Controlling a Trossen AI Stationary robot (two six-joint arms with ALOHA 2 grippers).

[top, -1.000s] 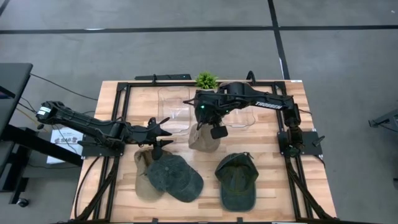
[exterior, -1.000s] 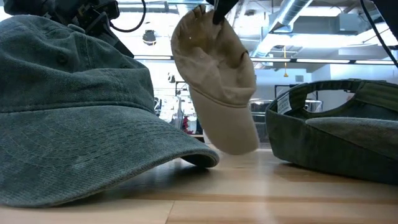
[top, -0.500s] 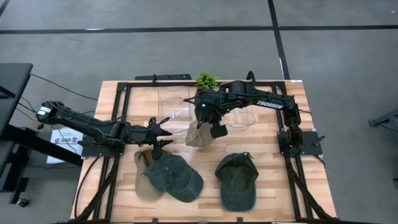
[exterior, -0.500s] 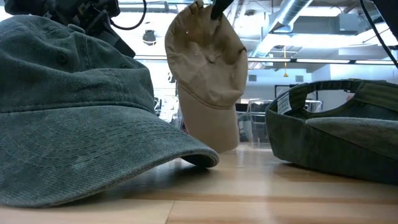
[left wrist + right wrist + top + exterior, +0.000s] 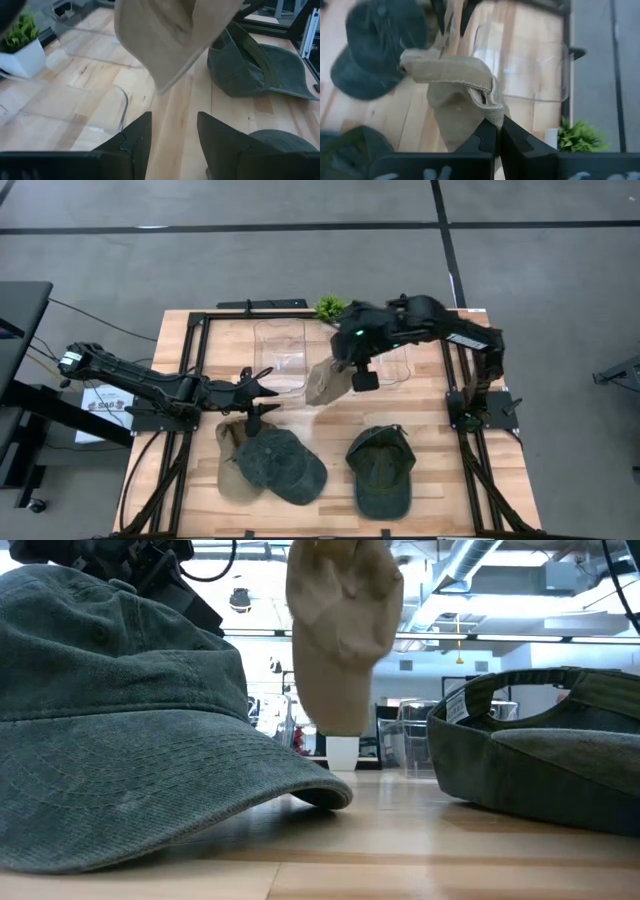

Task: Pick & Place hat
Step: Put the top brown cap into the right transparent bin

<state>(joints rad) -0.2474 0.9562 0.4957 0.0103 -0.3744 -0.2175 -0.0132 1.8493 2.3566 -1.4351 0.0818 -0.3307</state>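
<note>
Pale planked wood forms the surface (image 5: pixel 430 442), edged by a black metal frame. Taking the hanging tan hat (image 5: pixel 326 382) as the landmark: to its left the left pincer (image 5: pixel 262 393) hovers low with its dark tapered fingers apart, holding nothing. Below and left of the tan hat, a faded blue-grey hat (image 5: pixel 282 464) of washed, stitched cotton lies crown-up, overlapping a beige hat (image 5: pixel 232 470) beneath it. Just behind the tan hat sits a clear plastic bin (image 5: pixel 280 348) with rounded corners. The tan hat itself is soft crumpled cloth, dangling clear of the wood with its stiff brim pointing down. The right pincer (image 5: pixel 340 368) is clamped on its back edge, fingers pressed together over the folded seam. Behind it stands a small green plant (image 5: pixel 330 307) in a white pot. Lower right of the tan hat, an olive hat (image 5: pixel 381 470) lies upturned, its label showing inside.
</note>
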